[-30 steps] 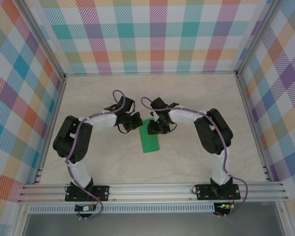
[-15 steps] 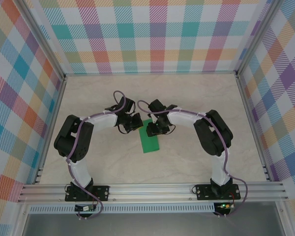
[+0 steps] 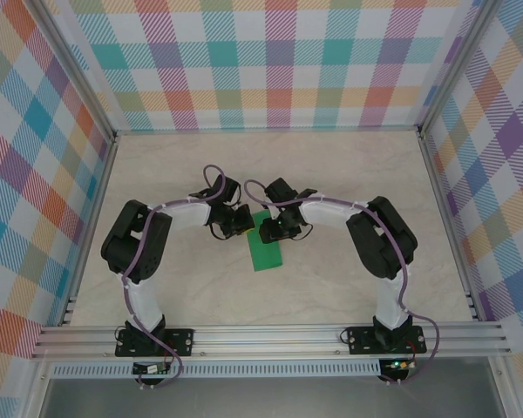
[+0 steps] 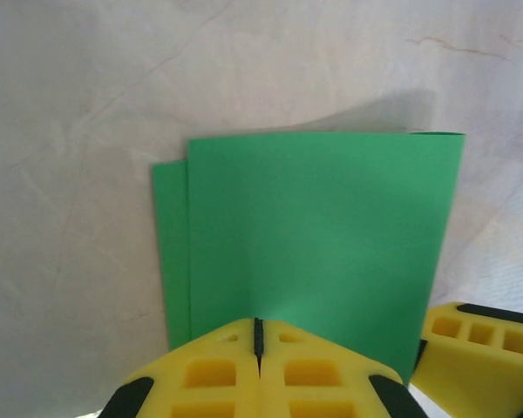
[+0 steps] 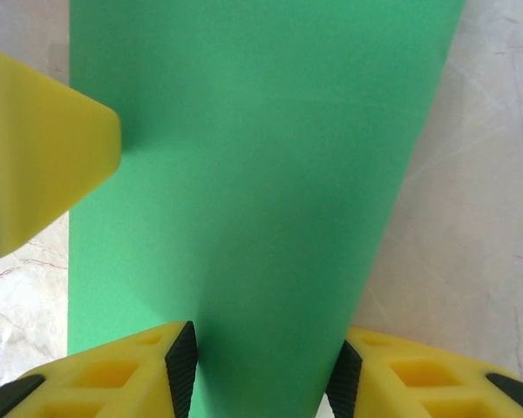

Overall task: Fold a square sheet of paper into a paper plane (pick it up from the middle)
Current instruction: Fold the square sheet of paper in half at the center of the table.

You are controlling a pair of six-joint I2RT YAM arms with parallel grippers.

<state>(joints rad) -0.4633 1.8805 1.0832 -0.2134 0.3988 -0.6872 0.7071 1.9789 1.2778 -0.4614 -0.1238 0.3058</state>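
The square sheet of paper (image 3: 267,249) lies folded in half on the table as a bright-green rectangle, its top layer (image 4: 318,226) set slightly off the lower one. My left gripper (image 3: 241,219) is shut, its yellow tips (image 4: 258,329) together and resting on the paper's left edge. My right gripper (image 3: 267,229) is open over the paper's far end. Its black pads (image 5: 181,364) stand apart above the green surface (image 5: 253,174), and the paper runs under the left one. In the right wrist view a left finger (image 5: 39,178) rests on the paper.
The pale marbled tabletop (image 3: 349,174) is ringed by an aluminium frame (image 3: 270,335) and plaid walls (image 3: 279,61). The two wrists sit close together over the paper, and a right finger (image 4: 478,348) shows beside my left gripper.
The left arm has moved slightly down, toward the paper. The right gripper has stayed over the paper's far end, its jaws a touch wider. The paper has stayed in place.
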